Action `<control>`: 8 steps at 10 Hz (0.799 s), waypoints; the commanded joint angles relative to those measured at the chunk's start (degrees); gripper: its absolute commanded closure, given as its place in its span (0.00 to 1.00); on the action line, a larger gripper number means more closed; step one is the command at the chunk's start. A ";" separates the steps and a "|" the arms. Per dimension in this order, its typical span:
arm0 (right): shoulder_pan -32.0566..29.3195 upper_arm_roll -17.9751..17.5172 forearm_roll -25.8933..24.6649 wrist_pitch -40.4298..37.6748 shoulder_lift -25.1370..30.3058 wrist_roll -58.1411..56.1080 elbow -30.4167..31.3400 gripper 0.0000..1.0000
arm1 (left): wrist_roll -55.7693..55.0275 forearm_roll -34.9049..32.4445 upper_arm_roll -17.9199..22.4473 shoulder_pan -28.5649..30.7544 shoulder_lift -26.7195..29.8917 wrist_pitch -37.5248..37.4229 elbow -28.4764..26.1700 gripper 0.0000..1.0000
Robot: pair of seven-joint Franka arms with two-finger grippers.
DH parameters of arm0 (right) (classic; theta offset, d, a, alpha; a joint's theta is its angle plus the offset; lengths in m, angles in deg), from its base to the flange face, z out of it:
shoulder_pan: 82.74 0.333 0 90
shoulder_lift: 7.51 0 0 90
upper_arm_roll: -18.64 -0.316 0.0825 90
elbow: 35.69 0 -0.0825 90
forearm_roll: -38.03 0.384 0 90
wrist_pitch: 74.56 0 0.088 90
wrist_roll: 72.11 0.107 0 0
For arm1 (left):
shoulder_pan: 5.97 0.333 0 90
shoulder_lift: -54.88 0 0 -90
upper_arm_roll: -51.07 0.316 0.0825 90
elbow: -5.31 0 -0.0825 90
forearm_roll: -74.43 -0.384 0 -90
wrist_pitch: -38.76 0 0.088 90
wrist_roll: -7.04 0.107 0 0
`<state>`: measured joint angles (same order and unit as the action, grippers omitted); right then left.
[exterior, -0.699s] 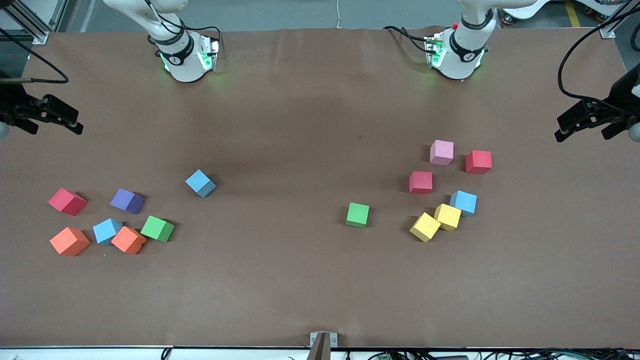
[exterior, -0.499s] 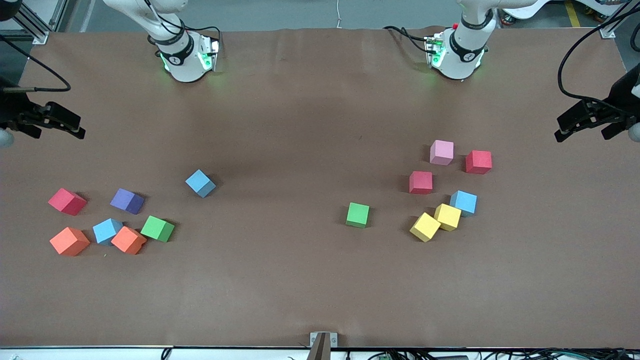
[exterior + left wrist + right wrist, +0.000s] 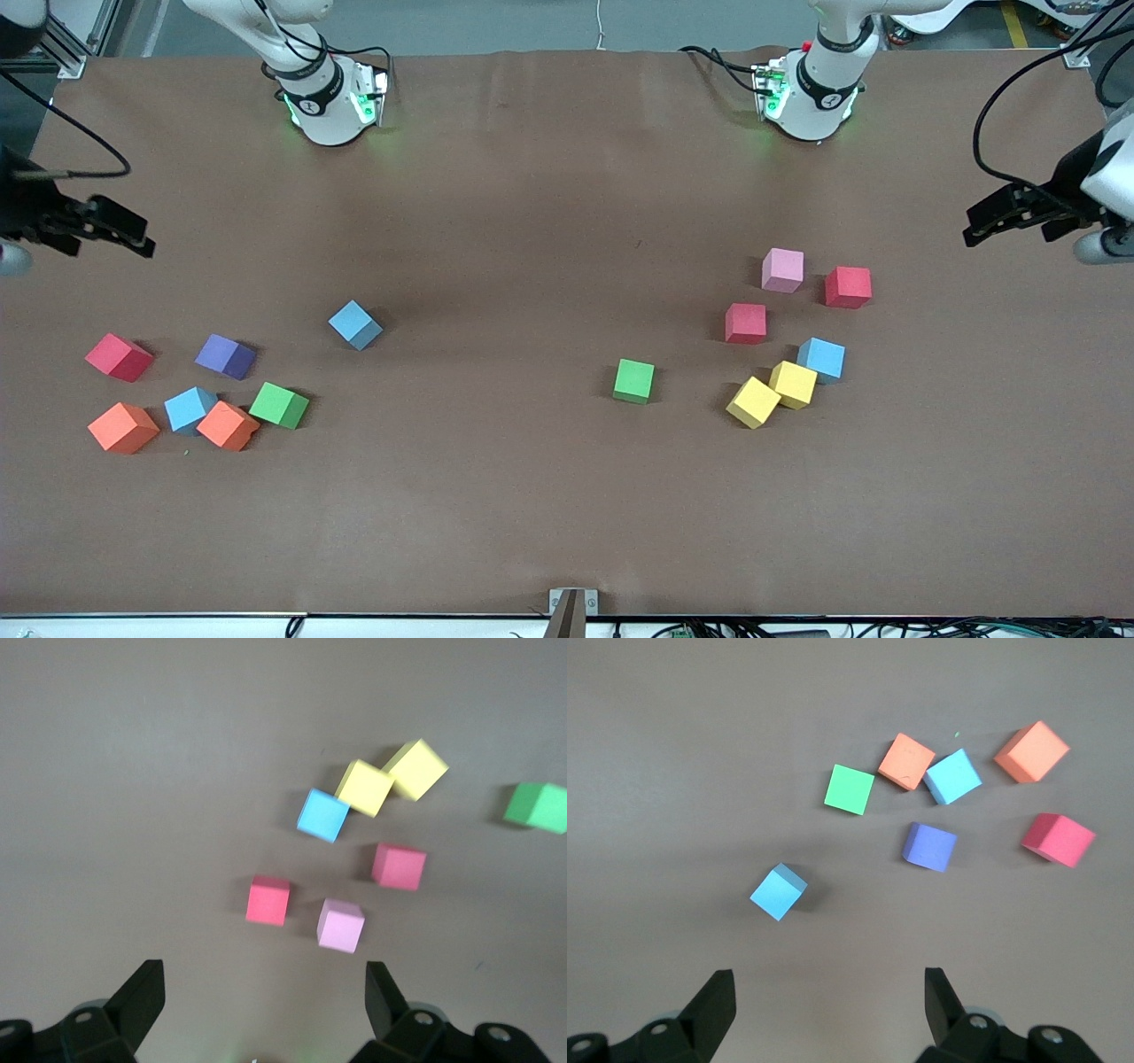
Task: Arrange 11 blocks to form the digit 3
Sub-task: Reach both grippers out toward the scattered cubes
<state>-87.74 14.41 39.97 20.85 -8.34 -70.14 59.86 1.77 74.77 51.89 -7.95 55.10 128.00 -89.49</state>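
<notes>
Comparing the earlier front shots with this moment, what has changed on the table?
Only the arms moved. The left gripper drifted inward over the left arm's end of the table, toward the bases; the right gripper sank a little toward the front camera. Both are open, holding nothing. Every block, including the lone green block, stayed put.

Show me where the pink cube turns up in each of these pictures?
Front view: the pink cube sits toward the left arm's end of the table, beside a red cube.
Left wrist view: the pink cube lies between two red cubes, just ahead of the open hand.
Right wrist view: not in it.
Shared landmark: the yellow pair.
</notes>
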 commanded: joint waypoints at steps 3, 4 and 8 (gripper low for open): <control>4.81 -0.52 2.46 19.58 1.71 20.29 20.60 0.01 | 0.87 -0.51 -0.38 2.77 3.64 21.42 -28.60 0.00; 6.74 -0.61 2.46 27.21 1.62 23.92 26.30 0.01 | 0.88 -0.51 -0.38 2.60 3.29 30.47 -35.38 0.00; 9.75 -0.70 3.07 39.14 -3.28 34.74 34.09 0.01 | 0.79 -0.51 -0.55 2.24 -6.18 55.04 -46.60 0.00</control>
<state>-78.20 13.58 41.91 58.37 -10.55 -38.32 92.72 2.31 74.75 51.52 -5.56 51.59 179.02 -135.47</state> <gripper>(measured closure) 0.004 0.000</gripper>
